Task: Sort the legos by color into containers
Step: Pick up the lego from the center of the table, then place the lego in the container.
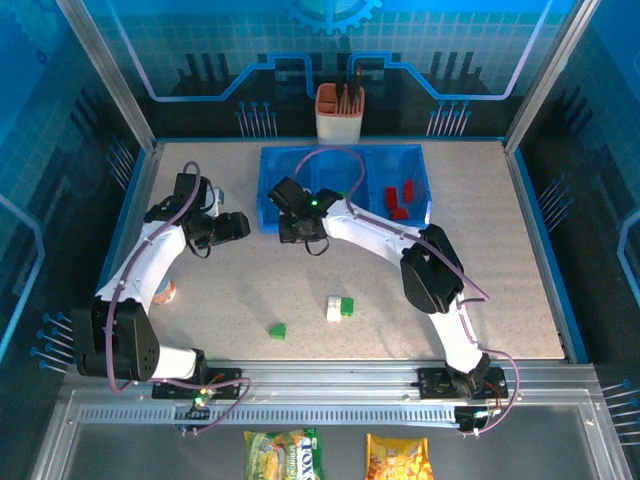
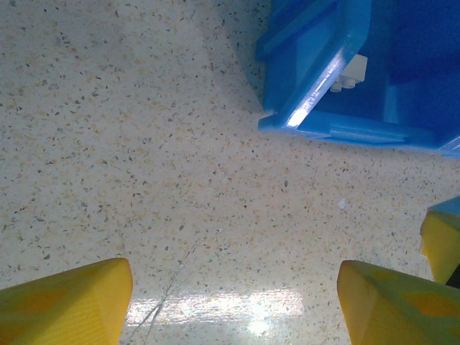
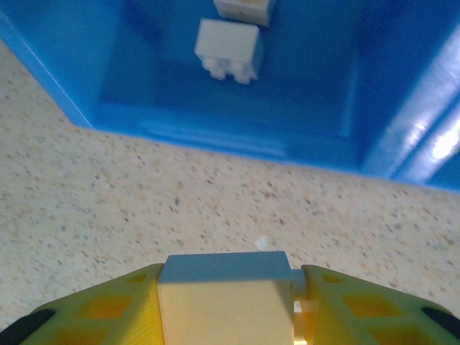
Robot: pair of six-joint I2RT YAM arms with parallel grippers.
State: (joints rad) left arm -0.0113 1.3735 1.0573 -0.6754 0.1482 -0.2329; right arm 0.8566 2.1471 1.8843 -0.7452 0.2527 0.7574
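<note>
R end effector (image 3: 226,282) pinches cream brick (image 3: 223,305) at near edge of blue tray (image 3: 215,136), L compartment; two white bricks (image 3: 228,47) inside. L end effector (image 2: 233,295) spread over worktop (image 2: 144,144) by tray corner.

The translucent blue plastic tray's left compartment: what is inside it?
The compartment holds two cream plastic bricks. In the top view the right arm covers that part of the tray, hiding them.

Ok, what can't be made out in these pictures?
Top view: the right arm covers the tray's left compartment, contents hidden.
Right wrist view: far cream brick cut off by the top edge.
Left wrist view: a cream brick half hidden behind the tray wall.
</note>
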